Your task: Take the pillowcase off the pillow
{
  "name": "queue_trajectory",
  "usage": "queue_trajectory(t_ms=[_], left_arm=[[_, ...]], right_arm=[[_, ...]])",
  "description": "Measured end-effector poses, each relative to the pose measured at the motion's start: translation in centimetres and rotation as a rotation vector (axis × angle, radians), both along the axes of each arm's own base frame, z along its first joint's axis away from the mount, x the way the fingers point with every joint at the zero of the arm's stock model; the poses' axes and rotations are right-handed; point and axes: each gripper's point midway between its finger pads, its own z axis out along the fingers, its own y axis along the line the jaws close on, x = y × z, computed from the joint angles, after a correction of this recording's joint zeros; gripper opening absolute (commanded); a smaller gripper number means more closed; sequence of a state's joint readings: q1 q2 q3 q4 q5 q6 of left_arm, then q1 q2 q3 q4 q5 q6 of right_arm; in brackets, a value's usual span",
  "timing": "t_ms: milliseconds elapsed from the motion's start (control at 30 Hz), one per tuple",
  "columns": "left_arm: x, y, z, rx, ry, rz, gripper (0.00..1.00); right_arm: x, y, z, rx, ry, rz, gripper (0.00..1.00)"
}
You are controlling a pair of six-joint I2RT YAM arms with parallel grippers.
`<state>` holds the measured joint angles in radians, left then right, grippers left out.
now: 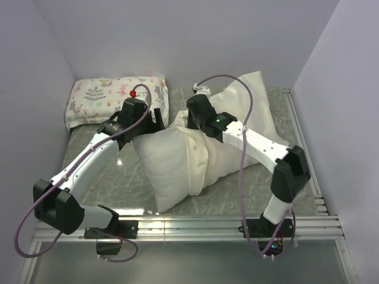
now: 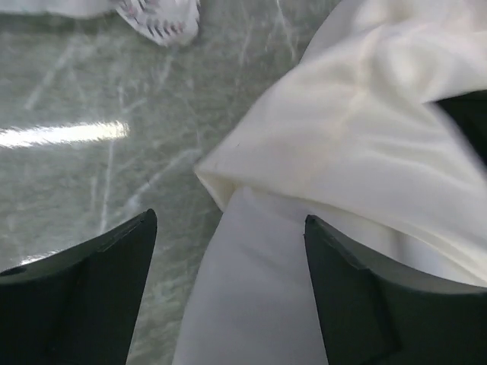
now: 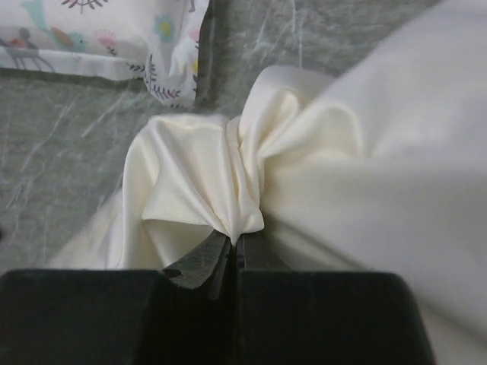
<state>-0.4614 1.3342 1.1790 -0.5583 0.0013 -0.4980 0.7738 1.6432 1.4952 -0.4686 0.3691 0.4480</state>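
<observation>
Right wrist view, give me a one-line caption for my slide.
Right gripper pinching a bunched fold of the cream pillowcase, printed pillow lying beyond on the marbled table.

left arm (image 1: 89, 157) jaws wide apart; right arm (image 1: 260, 145) jaws pinched tight

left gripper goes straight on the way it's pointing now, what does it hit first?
Likely the pillow: its bare white part lies between the fingertips of the open left gripper, with the edge of the pillowcase just beyond. Depth is unclear.
</observation>
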Motion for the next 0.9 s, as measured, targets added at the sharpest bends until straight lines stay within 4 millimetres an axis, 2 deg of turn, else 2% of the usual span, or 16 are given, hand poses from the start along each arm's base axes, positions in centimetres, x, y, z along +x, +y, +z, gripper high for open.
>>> queue_trajectory(t_ms=[33, 100, 133, 200, 233, 267, 333, 367, 433, 500, 567, 633, 700, 767, 867, 900], left_arm=[[0.4, 0.8, 0.6, 0.003, -0.008, 0.024, 0.9], [1.1, 1.9, 3.1, 0.005, -0.063, 0.063, 0.92], [1.3, 2.2, 4.6, 0.003, -0.094, 0.077, 0.92], [1.7, 2.8, 8.9, -0.02, -0.197, 0.108, 0.93], [1.6, 3.1, 11.0, -0.037, -0.248, 0.121, 0.99], [1.4, 3.3, 12.9, -0.058, -0.296, 0.129, 0.99], [0.3, 3.7, 15.2, -0.098, -0.356, 0.134, 0.99], [-0.4, 3.9, 15.8, -0.117, -0.378, 0.133, 0.99], [-1.7, 3.2, 14.9, -0.155, -0.379, 0.111, 0.99], [-3.5, 2.2, 11.6, -0.171, -0.313, 0.071, 0.99], [-5.5, 0.0, 8.2, -0.187, -0.231, 0.002, 0.99], [-7.2, -2.0, 4.9, -0.19, -0.153, -0.063, 0.99], [-8.8, -3.5, 2.4, -0.189, -0.094, -0.114, 0.99], [-9.5, -4.6, 1.3, -0.195, -0.069, -0.14, 0.99], [-8.9, -6.0, 0.2, -0.211, -0.05, -0.144, 0.99], [-8.5, -6.4, -0.5, -0.209, -0.04, -0.139, 0.96]], right_arm=[[1.6, 0.4, -1.9, 0.018, 0.022, -0.002, 0.0], [3.3, 0.8, -3.8, 0.056, 0.045, 0.0, 0.0], [3.9, 0.8, -4.1, 0.078, 0.049, 0.001, 0.0], [4.5, 0.8, -4.5, 0.108, 0.06, 0.004, 0.0], [4.7, 0.7, -4.7, 0.121, 0.068, 0.007, 0.0], [4.9, 0.5, -4.7, 0.136, 0.075, 0.005, 0.0], [5.6, 0.0, -4.7, 0.174, 0.084, -0.004, 0.0], [5.9, -0.4, -4.7, 0.194, 0.086, -0.012, 0.0], [6.6, -1.1, -4.7, 0.228, 0.092, -0.028, 0.0], [7.5, -2.0, -4.8, 0.257, 0.098, -0.052, 0.0], [8.3, -2.7, -5.1, 0.273, 0.102, -0.071, 0.0], [9.0, -2.8, -5.5, 0.285, 0.11, -0.079, 0.0], [9.4, -2.6, -6.0, 0.292, 0.115, -0.08, 0.0], [9.4, -2.4, -6.6, 0.295, 0.128, -0.074, 0.0], [9.3, -2.3, -6.6, 0.294, 0.132, -0.068, 0.0], [9.3, -2.3, -6.6, 0.292, 0.131, -0.067, 0.0]])
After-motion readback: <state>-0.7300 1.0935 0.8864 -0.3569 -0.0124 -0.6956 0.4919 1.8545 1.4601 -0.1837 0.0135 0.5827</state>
